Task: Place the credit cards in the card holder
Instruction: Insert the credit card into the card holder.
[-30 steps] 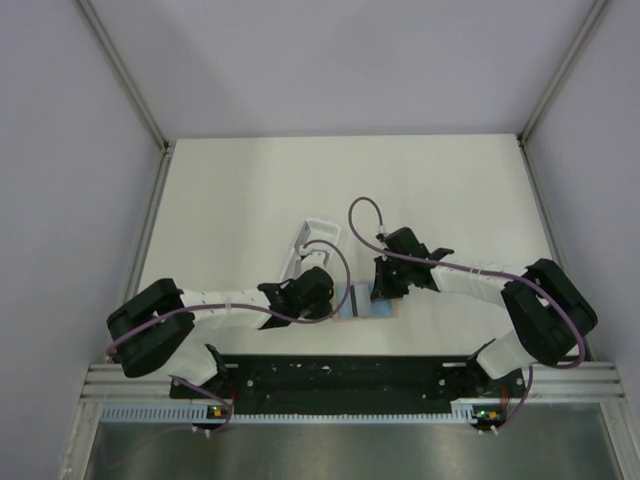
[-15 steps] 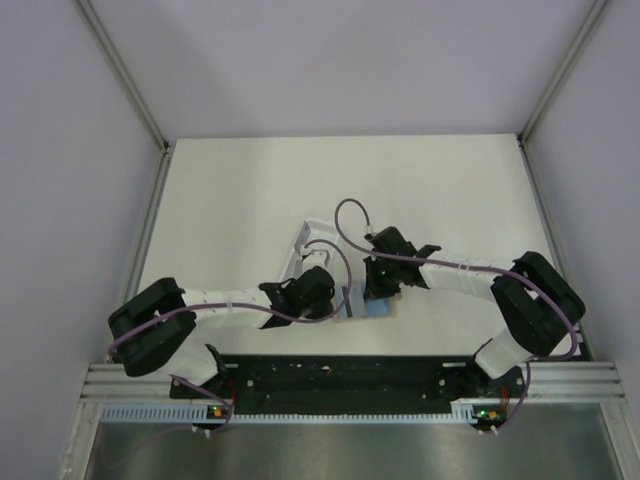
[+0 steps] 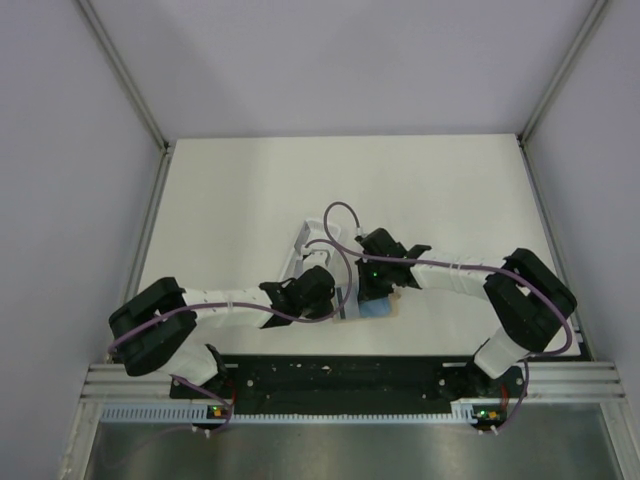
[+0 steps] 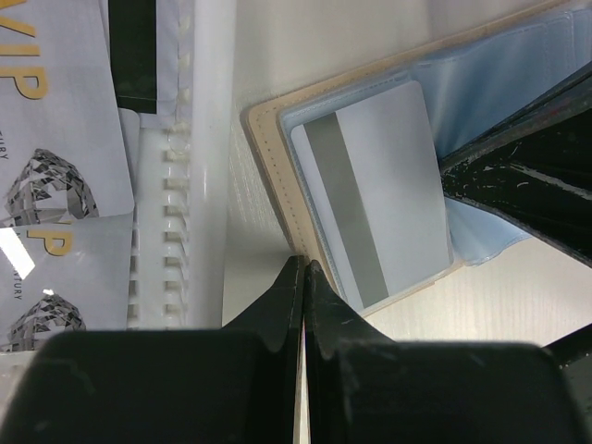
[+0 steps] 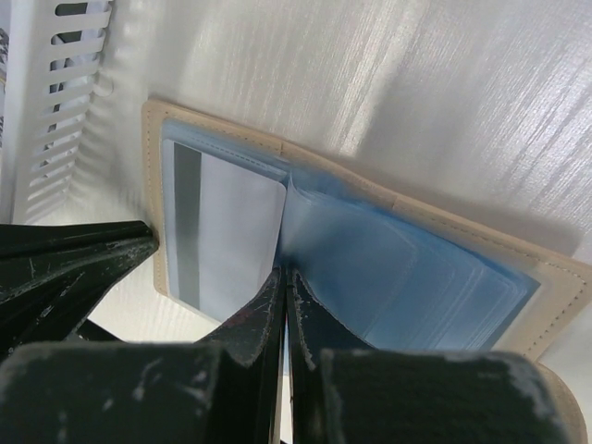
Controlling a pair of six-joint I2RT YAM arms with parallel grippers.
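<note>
The card holder (image 3: 368, 306) lies open on the table, tan outside and light blue inside; it shows in the left wrist view (image 4: 268, 157) and the right wrist view (image 5: 555, 277). One credit card (image 4: 379, 194) with a grey stripe sits in its left pocket, also seen in the right wrist view (image 5: 231, 240). More cards (image 4: 51, 139) lie in the tray. My left gripper (image 4: 303, 265) is shut, tips at the holder's tan edge. My right gripper (image 5: 282, 275) is shut, tips on the blue sleeves at the card's inner edge.
A long ribbed white plastic tray (image 3: 312, 238) lies just beyond the holder, close to the left gripper (image 4: 185, 157). The right arm's black fingers (image 4: 527, 185) cross the holder's right half. The left fingers (image 5: 74, 268) show beside the holder.
My right gripper has moved left onto the open holder. The left gripper and the holder have stayed where they were.
</note>
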